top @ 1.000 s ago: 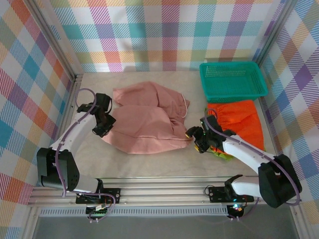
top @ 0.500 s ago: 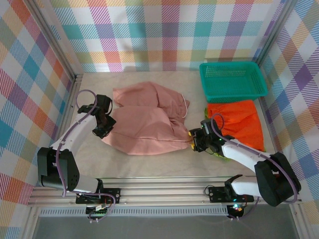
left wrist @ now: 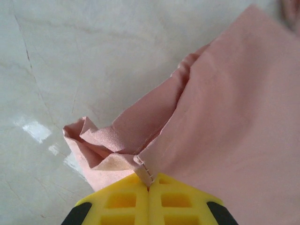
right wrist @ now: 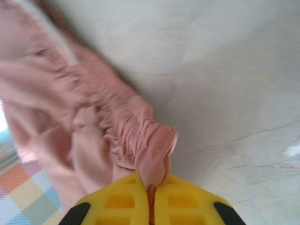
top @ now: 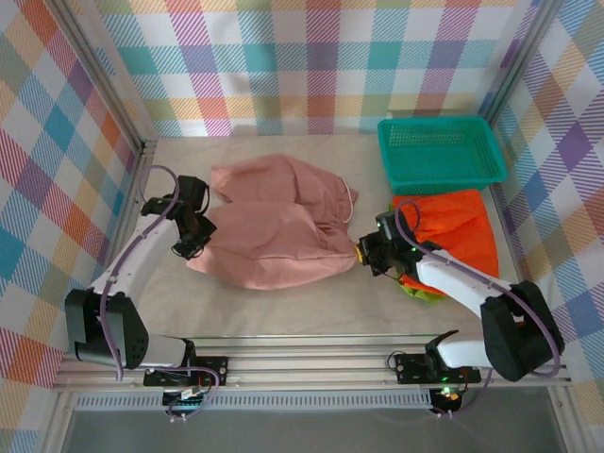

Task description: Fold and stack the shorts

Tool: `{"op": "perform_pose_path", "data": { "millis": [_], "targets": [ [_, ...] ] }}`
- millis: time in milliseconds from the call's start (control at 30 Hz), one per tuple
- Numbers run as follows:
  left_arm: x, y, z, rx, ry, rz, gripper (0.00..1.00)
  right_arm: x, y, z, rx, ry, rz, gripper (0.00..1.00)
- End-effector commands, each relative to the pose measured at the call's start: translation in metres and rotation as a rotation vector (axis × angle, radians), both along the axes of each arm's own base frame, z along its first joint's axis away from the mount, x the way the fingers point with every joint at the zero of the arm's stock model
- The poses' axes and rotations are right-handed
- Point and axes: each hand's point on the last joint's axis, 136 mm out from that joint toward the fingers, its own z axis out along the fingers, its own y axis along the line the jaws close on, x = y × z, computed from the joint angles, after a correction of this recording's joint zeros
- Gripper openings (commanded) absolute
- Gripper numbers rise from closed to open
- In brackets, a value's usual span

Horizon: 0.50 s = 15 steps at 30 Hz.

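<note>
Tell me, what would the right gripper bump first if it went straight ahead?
The dusty pink fabric shorts: the right gripper is shut on their gathered waistband, so it would likely push into that cloth first.

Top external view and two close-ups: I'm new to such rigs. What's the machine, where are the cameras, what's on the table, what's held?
Two robot arms are bolted at the near edge of a table. The wide picture looks down from behind them; each close-up is a wrist camera's. On the table: dusty pink fabric shorts, bright orange fabric shorts, a bit of lime green fabric shorts, a teal plastic mesh basket. The left gripper is shut on the pink shorts' stitched corner, the right gripper on their gathered waistband.
</note>
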Motion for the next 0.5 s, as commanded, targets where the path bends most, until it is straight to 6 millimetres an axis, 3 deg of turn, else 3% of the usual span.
{"op": "perform_pose_path", "data": {
  "millis": [0,100,167,467],
  "targets": [
    [-0.005,0.017,0.034,0.063,-0.07,0.003,0.0,-0.002,-0.015,0.012,-0.135,-0.034,0.063,0.05],
    [-0.005,0.016,0.045,0.061,-0.106,-0.028,0.05,0.0,-0.014,0.016,-0.191,-0.042,0.134,0.01],
    [-0.008,0.014,0.041,0.054,-0.095,-0.043,0.08,-0.001,-0.014,0.015,-0.224,-0.028,0.175,0.01],
    [-0.027,-0.004,-0.038,-0.056,0.072,-0.054,0.11,-0.013,0.002,-0.005,-0.275,0.006,0.296,0.0]
  ]
}}
